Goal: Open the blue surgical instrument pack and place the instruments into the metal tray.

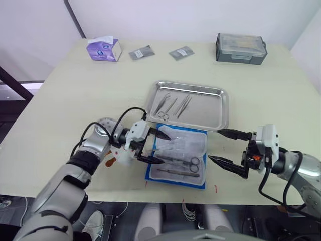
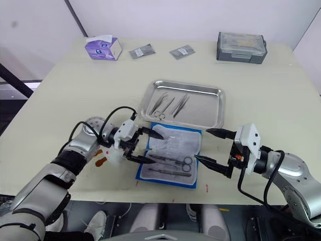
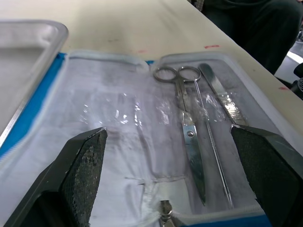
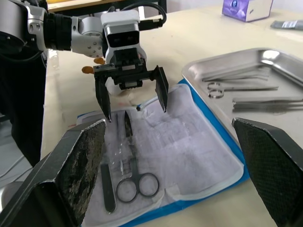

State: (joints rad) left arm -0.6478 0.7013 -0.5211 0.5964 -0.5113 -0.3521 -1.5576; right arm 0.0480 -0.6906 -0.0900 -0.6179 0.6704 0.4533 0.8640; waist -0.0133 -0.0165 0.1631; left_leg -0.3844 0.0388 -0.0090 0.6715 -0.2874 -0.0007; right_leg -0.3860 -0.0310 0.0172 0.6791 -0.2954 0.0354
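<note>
The blue surgical instrument pack (image 1: 178, 150) lies unfolded on the table just in front of the metal tray (image 1: 220, 108), pale lining up. Ring-handled scissors (image 3: 187, 127), a thin probe (image 3: 210, 146) and a flat handle (image 3: 222, 97) rest in its clear pockets near the front edge. Three silver instruments (image 1: 173, 106) lie in the tray's left half. My left gripper (image 1: 164, 148) is open at the pack's left side, its fingertips reaching over the lining, holding nothing. To the right of the pack, my right gripper (image 1: 214, 145) is open and empty, pointing toward it.
Along the far edge stand a purple tissue box (image 1: 104, 48), two grey foil packets (image 1: 141, 52) (image 1: 181, 52) and a grey lidded box (image 1: 241, 47). An orange mark (image 1: 109, 161) shows beside my left wrist. The pack's front edge lies close to the table edge.
</note>
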